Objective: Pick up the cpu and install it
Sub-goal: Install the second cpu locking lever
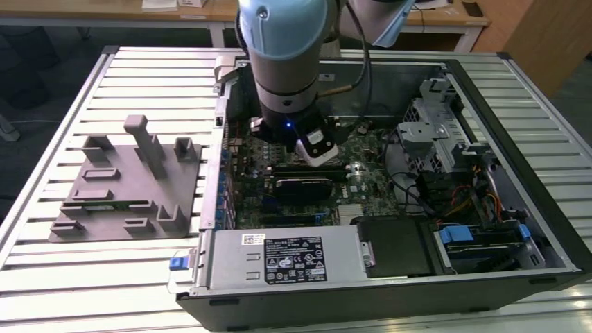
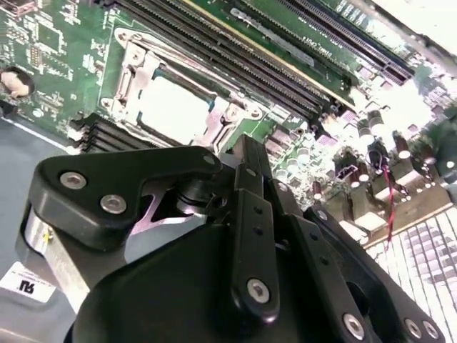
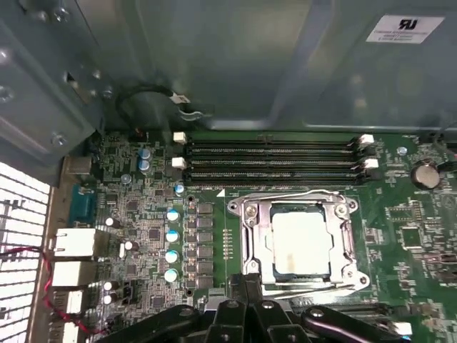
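In the exterior view, the grey arm's black gripper (image 1: pixel 290 143) hangs inside the open dark computer case (image 1: pixel 545 229), above the green motherboard (image 1: pixel 249 187). In the second wrist view, the gripper's fingers (image 2: pixel 251 207) are pressed together, holding nothing. In the first wrist view, the small square silver-topped cpu (image 3: pixel 300 241) sits in the metal socket frame (image 3: pixel 250 236), just beyond the gripper.

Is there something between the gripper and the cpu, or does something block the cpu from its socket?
Nothing but the socket frame's edge stands between them. In both wrist views the cpu already lies inside the socket frame on the motherboard, its silver top uncovered. The gripper is just beside the frame, with only the frame's edge between it and the cpu.
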`<state>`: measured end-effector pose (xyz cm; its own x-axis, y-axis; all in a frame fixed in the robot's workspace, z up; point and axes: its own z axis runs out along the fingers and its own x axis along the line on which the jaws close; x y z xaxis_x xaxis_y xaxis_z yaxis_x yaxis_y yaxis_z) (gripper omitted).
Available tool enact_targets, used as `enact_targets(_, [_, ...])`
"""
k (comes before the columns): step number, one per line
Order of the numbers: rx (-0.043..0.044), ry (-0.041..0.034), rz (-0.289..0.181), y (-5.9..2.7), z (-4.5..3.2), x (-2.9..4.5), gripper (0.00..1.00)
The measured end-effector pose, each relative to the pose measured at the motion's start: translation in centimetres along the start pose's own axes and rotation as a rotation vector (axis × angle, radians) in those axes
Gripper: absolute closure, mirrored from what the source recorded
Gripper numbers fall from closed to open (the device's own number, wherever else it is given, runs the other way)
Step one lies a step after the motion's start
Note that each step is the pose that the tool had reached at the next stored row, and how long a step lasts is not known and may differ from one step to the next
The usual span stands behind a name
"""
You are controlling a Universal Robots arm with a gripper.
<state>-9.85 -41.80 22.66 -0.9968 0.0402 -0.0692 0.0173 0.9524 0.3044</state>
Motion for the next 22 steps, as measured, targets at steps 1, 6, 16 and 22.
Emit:
enact_targets(1, [0.012,-0.0001,0.0,0.08,-0.07,0.0,0.89])
enact_targets(6, [0.101,-0.0028,-0.004,0.25,-0.13,-0.01,0.89])
enact_targets(16, [0.1595,-0.0059,0.0,1.64,0.4,-0.57,0.89])
enact_targets(22, [0.1718,-0.0067,0.001,2.46,0.79,-1.38,0.89])
